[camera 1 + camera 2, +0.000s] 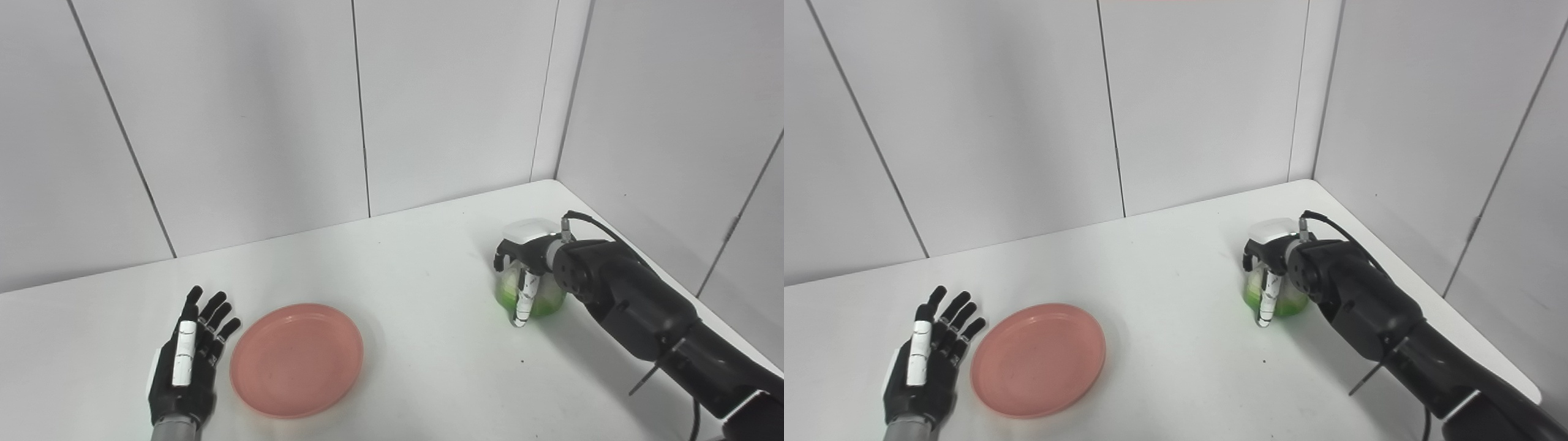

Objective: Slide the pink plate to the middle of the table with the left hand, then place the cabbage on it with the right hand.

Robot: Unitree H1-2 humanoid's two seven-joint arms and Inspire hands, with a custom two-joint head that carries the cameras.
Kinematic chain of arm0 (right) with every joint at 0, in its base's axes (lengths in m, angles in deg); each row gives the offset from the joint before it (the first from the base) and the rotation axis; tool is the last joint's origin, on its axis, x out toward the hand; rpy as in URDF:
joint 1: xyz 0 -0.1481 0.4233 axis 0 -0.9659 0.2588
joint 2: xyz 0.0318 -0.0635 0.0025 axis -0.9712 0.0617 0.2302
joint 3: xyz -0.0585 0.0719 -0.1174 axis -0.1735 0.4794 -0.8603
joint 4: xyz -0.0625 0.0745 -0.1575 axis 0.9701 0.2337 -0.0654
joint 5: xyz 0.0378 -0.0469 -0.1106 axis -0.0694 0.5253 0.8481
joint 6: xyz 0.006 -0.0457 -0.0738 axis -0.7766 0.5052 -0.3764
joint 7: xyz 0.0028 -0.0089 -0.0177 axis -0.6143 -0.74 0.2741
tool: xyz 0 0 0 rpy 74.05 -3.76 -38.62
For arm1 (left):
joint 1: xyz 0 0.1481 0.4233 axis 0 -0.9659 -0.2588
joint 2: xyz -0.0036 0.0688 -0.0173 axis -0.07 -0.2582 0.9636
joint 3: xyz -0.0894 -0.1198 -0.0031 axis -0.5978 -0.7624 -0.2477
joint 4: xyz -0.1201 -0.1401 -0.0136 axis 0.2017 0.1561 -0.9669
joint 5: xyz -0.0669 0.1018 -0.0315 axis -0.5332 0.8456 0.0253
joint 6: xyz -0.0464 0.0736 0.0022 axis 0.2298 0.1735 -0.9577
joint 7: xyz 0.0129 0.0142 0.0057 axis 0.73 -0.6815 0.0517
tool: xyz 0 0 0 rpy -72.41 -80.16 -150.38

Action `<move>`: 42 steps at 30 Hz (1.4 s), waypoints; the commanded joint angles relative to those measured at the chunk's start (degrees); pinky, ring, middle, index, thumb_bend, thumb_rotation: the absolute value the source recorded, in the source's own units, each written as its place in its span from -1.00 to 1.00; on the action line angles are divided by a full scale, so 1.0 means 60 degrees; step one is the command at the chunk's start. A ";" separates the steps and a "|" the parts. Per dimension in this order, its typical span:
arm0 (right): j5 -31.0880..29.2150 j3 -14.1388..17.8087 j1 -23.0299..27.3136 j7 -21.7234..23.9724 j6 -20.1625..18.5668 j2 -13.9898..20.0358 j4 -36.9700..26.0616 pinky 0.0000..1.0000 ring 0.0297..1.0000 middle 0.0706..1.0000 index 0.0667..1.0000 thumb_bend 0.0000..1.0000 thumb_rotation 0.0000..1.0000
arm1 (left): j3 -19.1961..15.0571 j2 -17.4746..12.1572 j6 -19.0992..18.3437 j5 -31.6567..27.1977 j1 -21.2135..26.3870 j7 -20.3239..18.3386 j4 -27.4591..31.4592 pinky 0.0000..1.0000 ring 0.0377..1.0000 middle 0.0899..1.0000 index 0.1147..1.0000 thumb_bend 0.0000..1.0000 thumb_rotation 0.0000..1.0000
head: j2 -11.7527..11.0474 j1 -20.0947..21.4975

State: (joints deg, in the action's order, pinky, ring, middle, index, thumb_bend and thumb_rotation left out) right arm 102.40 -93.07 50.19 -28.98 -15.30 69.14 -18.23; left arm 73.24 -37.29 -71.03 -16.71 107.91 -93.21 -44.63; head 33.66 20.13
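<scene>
Counter: broad white flat counter (429,257), running back to grey panelled walls and carrying everything below.

Right arm: bulky black jointed right arm (649,312), coming in from the lower right and reaching over to the cabbage on the right side of the counter.

Plate: round pink shallow plastic plate (296,359), lying flat left of centre, near the front edge, well apart from the cabbage; looking short of the true middle, though hard judging that from here.

Left hand: black-and-white fingered left hand (184,361), lying open just beside the plate's left rim, fingers spread and pointing away, holding nothing; touching the rim or not, cannot tell.

Cabbage: pale green rounded toy cabbage (542,300), sitting on the counter at the right, partly hidden.

Right hand: black right hand with a white back (527,269), wrapping down over the cabbage's top, fingers curling around its near side; appearing to be gripping it, not yet lifting.

Step in hand: probably sliding finished or nearly so, grasping of the cabbage under way.

Next move: lifting clear, carrying leftward across the bare counter, lowering onto the plate's centre without nudging it.
</scene>
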 commanded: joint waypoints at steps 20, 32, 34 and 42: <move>0.3108 -0.2935 0.3507 0.4234 0.1055 0.0233 0.1972 -0.49 -0.19 -0.11 -0.04 0.03 -1.00 | 0.0171 0.0533 0.0240 0.0310 -0.0853 0.0220 -0.0405 0.58 0.77 0.68 0.84 0.83 0.38 | 0.0053 -0.0260; 0.3931 -0.4342 0.4862 0.5145 0.1531 -0.0567 0.3114 -0.38 -0.12 -0.10 -0.06 0.03 -1.00 | 0.0174 0.0837 0.0522 0.0406 -0.0872 0.0302 -0.0627 0.56 0.76 0.70 0.85 0.81 0.40 | 0.0047 -0.0336; 0.3805 -0.4706 0.5220 0.5146 0.1400 -0.0679 0.3482 -0.42 -0.13 -0.11 -0.06 0.03 -1.00 | 0.0140 0.0899 0.0563 0.0330 -0.0857 0.0265 -0.0695 0.59 0.78 0.71 0.85 0.81 0.40 | 0.0037 -0.0350; 0.3405 -0.5113 0.5763 0.5146 0.1615 -0.0793 0.3626 -0.51 -0.14 -0.13 -0.04 0.03 -1.00 | 0.0134 0.1069 0.0843 0.0386 -0.0791 0.0305 -0.0935 0.56 0.78 0.71 0.86 0.78 0.38 | 0.0000 -0.0574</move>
State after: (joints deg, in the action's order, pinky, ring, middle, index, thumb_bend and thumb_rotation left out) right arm 122.80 -123.85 80.29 0.95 -6.05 64.01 3.77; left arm 73.66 -32.87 -67.01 -14.23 107.99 -91.14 -45.00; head 33.66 16.88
